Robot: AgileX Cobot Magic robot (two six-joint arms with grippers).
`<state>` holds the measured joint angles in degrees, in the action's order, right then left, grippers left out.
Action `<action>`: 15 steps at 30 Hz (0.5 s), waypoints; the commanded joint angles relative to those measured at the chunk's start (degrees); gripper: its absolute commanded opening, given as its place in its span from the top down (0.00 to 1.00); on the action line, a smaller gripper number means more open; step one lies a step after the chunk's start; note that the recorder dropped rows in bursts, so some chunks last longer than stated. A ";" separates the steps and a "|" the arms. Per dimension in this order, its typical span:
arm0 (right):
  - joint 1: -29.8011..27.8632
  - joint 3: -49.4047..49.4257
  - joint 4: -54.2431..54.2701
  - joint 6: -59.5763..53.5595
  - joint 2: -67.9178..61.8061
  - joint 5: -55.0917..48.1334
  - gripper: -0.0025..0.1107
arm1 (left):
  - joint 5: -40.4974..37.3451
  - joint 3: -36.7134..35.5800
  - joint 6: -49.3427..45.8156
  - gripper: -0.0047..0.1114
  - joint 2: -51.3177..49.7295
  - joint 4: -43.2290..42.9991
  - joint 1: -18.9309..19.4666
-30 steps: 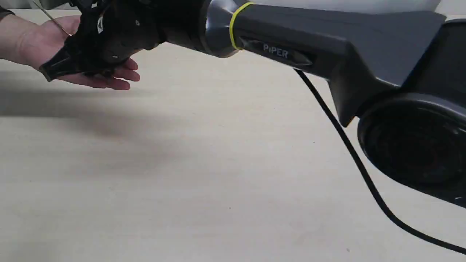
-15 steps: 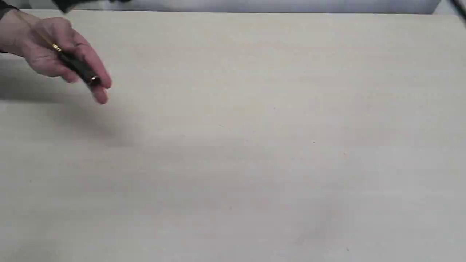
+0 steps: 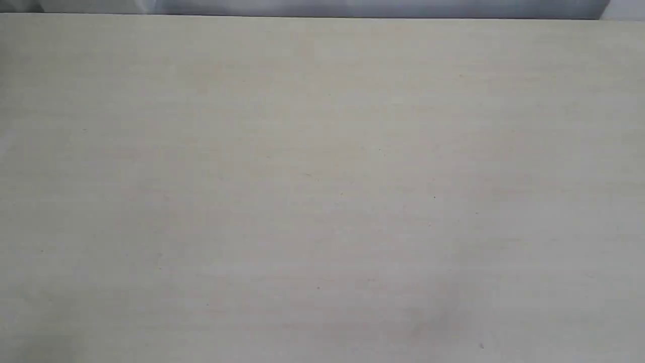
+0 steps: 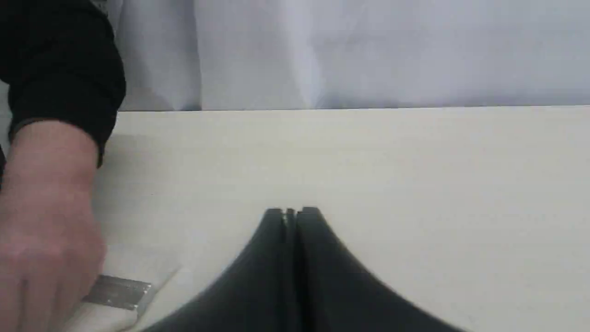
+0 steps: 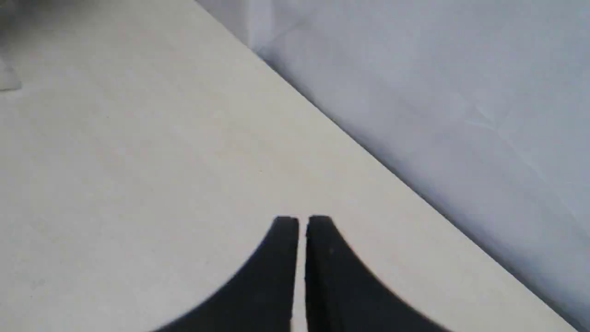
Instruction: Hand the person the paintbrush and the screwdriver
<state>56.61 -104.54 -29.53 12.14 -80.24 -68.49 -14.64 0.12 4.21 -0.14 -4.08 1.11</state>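
The paintbrush (image 4: pixel 117 292) appears only in the left wrist view. Its silver ferrule and pale bristles lie on the table, and the handle is hidden under the person's hand (image 4: pixel 46 221). My left gripper (image 4: pixel 291 212) hovers over the table beside that hand, shut with nothing in it. In the right wrist view my right gripper (image 5: pixel 303 221) hangs above bare table, its fingers together except for a thin slit and holding nothing. The screwdriver is out of view in every frame. The exterior view shows no gripper, hand or tool.
A pale wooden table (image 3: pixel 322 201) fills the exterior view, with its far edge (image 3: pixel 322 16) against a white cloth backdrop (image 4: pixel 368 50). The person's black sleeve (image 4: pixel 60 69) reaches in from the left in the left wrist view.
The right arm, which held the screwdriver over the person's palm, has pulled out of the exterior view. The hand closed on the screwdriver, then left that view with it.
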 commanded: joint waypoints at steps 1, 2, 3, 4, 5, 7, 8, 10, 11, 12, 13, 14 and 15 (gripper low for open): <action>3.40 4.98 -4.16 4.48 8.03 -1.22 0.94 | 0.35 -0.12 0.12 0.96 0.14 0.06 -0.47; 4.45 6.62 -5.12 5.75 10.72 -1.22 0.94 | 0.35 -0.12 0.12 0.96 0.14 0.06 -0.47; 5.19 8.00 -6.02 7.13 13.48 -1.22 0.94 | 0.35 -0.12 0.12 0.96 0.14 0.06 -0.47; 6.00 9.83 -7.03 9.05 16.26 -1.22 0.94 | 0.35 -0.12 0.12 0.96 0.14 0.06 -0.47; 6.72 11.76 -8.26 11.07 18.99 -1.22 0.94 | 0.35 -0.12 0.12 0.96 0.14 0.06 -0.47; 7.78 15.53 -10.19 15.02 23.85 -1.47 0.94 | 0.35 -0.12 0.12 0.96 0.14 0.06 -0.47; 8.16 17.83 -10.61 16.63 26.31 -1.47 0.94 | 0.35 -0.12 0.12 0.96 0.14 0.06 -0.47; 8.15 23.06 -12.13 19.37 31.50 -1.47 0.94 | 0.35 -0.12 0.12 0.96 0.14 0.06 -0.47; 8.15 25.40 -13.08 20.67 33.49 -1.47 0.94 | 0.35 -0.12 0.12 0.96 0.14 0.06 -0.47; 8.15 28.41 -13.83 21.57 35.93 -1.47 0.94 | 0.23 -0.12 0.12 0.96 0.14 0.22 -0.47; 8.15 31.53 -14.44 22.40 38.19 -1.47 0.94 | 0.23 -0.12 0.12 0.96 0.14 0.22 -0.47; 8.15 34.76 -14.60 23.01 40.45 -1.47 0.94 | 0.23 -0.12 0.12 0.96 0.14 0.22 -0.47; 8.15 37.32 -14.75 23.55 42.09 -1.47 0.94 | 0.34 -0.12 0.12 0.96 0.14 0.22 -0.47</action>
<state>64.62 -71.59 -43.48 34.00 -40.62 -69.28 -14.64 0.12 4.21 -0.14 -4.08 1.11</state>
